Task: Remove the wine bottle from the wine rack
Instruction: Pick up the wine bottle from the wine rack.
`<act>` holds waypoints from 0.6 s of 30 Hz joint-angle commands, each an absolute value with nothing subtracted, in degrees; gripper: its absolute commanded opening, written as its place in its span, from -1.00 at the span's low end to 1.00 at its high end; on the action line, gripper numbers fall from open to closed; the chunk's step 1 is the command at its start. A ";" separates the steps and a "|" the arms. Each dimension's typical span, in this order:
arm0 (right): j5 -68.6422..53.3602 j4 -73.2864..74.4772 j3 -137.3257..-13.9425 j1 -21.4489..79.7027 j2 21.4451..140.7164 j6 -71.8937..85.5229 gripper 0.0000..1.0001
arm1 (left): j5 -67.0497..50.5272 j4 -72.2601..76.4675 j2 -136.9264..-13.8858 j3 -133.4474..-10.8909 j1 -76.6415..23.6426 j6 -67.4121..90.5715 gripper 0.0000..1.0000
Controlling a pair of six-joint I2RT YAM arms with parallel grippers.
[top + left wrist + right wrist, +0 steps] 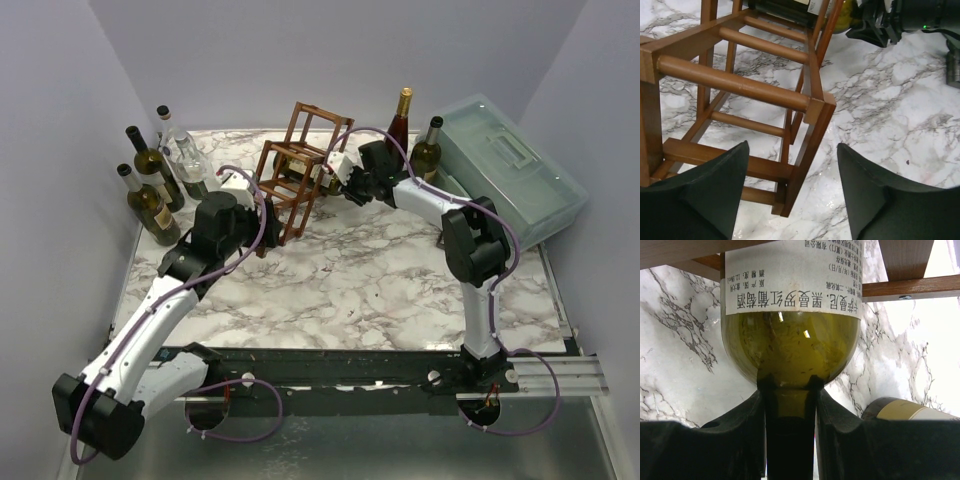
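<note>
1. In the overhead view the bars of the wine rack (298, 150) mask parts of the wine bottle (300, 178). It lies on its side in one of the rack's cells, and I cannot tell which one.
2. The right wrist view shows the grip: the right gripper (790, 405) pinches the bottle's green neck just below the shoulder. The bottle's base is cut off at the top edge.
3. The left wrist view shows the left gripper (791, 150) spread wide, with the rack's lower corner post between its fingers.
4. A second bottle (910, 412) is cut off at the lower right of the right wrist view.
5. The rack stands toward the back of the marble table (380, 290), and tabletop stretches from it toward the arm bases. Standing bottles (150, 185) crowd the left side — two more bottles (415, 135) and a translucent case (510, 170) sit behind the right arm.
</note>
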State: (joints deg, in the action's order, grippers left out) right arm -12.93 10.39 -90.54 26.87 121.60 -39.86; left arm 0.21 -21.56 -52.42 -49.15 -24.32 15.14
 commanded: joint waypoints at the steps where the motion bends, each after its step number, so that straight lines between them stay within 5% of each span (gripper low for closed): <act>1: -15.85 9.92 -91.39 26.54 119.32 -37.85 -1.00 | 3.26 -23.52 -57.91 -53.55 -24.01 13.19 0.26; 10: -17.08 9.76 -91.52 26.38 119.73 -36.54 -1.00 | 8.29 -20.89 -60.56 -51.91 -27.59 12.08 -0.02; 15: -17.36 9.59 -91.34 26.36 119.27 -36.19 -1.00 | 12.30 -18.72 -62.96 -50.85 -30.60 11.42 -0.36; 18: -17.27 9.58 -91.13 26.37 118.74 -36.35 -1.00 | 14.34 -18.47 -64.71 -51.00 -31.97 11.59 -0.75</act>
